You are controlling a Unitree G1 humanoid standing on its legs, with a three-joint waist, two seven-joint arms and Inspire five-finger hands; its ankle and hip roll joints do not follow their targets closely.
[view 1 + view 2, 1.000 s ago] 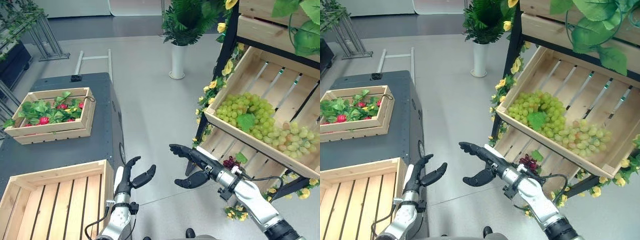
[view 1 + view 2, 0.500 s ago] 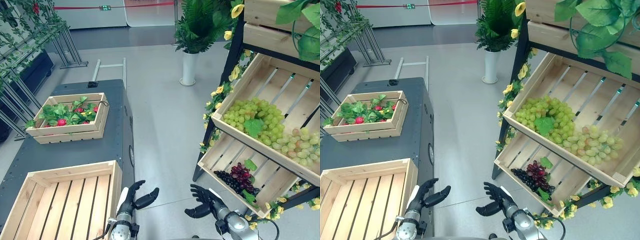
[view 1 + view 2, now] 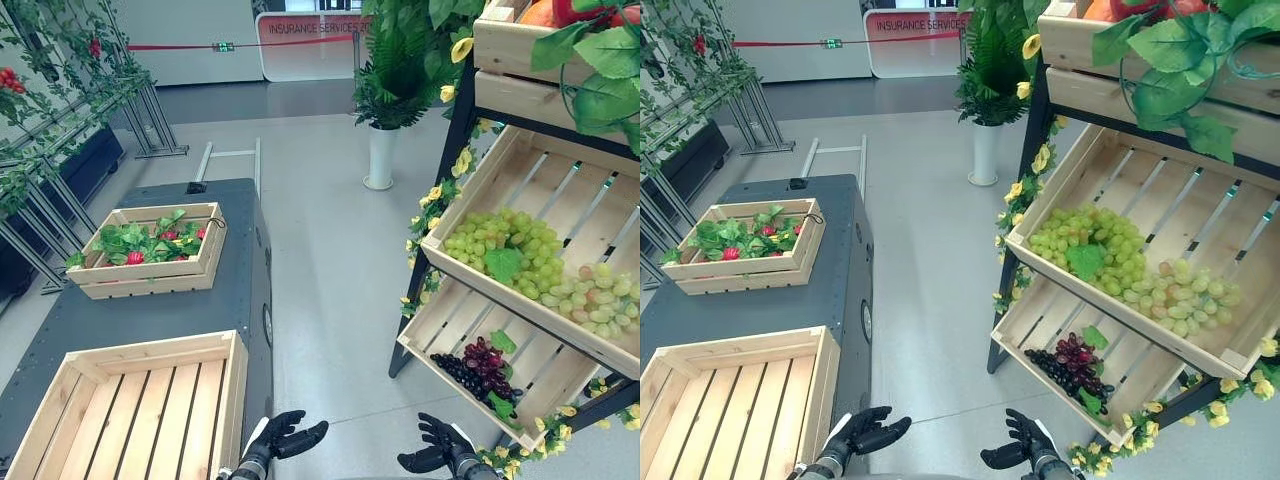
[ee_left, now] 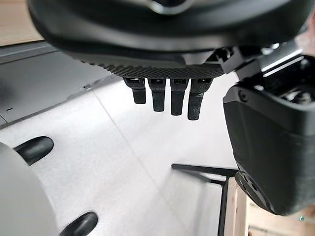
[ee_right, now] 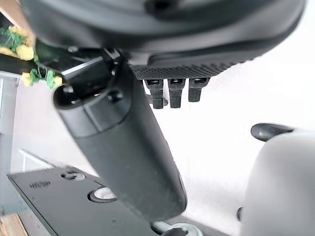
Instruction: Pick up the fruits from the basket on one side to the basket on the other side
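Note:
Green grapes [image 3: 510, 250] lie heaped in the upper tilted crate [image 3: 560, 190] of the shelf on the right. A bunch of dark purple grapes [image 3: 478, 365] rests in the lower crate [image 3: 440, 325]. On the dark table [image 3: 160, 310] at the left, an empty wooden crate [image 3: 140, 400] stands in front. My left hand [image 3: 285, 438] and right hand [image 3: 437, 455] hang low over the floor, both open and holding nothing. The left wrist view shows straight fingers [image 4: 167, 98], and the right wrist view shows straight fingers [image 5: 174, 91] too.
A second crate [image 3: 150, 245] with leaves and red fruit stands at the table's far end. A potted plant in a white vase [image 3: 381, 150] is on the floor behind. Yellow flowers trim the shelf frame [image 3: 440, 190]. Metal racks [image 3: 60, 160] line the left.
The camera has tilted up, showing more of the room. My right hand has drawn back from the lower crate. Both hands now sit at the bottom edge.

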